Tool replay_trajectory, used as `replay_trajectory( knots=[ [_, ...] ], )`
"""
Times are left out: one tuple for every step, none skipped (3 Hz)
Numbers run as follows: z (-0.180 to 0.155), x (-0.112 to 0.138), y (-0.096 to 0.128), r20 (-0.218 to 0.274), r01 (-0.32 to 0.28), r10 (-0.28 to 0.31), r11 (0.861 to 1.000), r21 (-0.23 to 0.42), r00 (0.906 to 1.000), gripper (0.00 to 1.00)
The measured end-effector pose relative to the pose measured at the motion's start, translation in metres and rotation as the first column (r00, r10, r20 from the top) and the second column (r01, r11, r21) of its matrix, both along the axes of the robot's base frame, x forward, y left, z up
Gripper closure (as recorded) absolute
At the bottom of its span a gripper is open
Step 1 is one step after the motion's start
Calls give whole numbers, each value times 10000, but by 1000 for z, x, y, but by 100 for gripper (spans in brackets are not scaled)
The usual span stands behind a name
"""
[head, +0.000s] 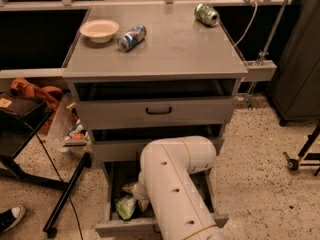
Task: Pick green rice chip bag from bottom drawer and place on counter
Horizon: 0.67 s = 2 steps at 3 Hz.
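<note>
The bottom drawer (116, 228) of the grey cabinet is pulled open. The green rice chip bag (125, 207) lies crumpled inside it, at the front left. My white arm reaches down into the drawer from the front and hides most of its inside. My gripper (138, 194) is inside the drawer, just above and to the right of the bag, touching or very close to it. The counter (170, 51) is the flat grey top of the cabinet, well above the gripper.
On the counter stand a white bowl (99, 30), a blue can (131, 37) on its side and a green can (206, 14) at the back right. A black stand (65, 196), a plastic bin (67, 129) and a shoe (10, 218) are at the left. A dark cabinet (300, 79) is at the right.
</note>
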State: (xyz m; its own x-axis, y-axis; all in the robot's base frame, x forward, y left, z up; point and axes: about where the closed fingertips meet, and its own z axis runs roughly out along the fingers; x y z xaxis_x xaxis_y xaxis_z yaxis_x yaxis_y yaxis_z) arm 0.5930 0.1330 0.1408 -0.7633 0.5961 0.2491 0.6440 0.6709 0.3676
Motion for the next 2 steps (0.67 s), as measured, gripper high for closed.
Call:
replay_trajectory(
  knots=[
    [3, -4, -7, 124, 125, -122, 9997, -205, 9998, 42],
    [10, -8, -13, 205, -131, 127, 9998, 173, 9997, 66]
  ],
)
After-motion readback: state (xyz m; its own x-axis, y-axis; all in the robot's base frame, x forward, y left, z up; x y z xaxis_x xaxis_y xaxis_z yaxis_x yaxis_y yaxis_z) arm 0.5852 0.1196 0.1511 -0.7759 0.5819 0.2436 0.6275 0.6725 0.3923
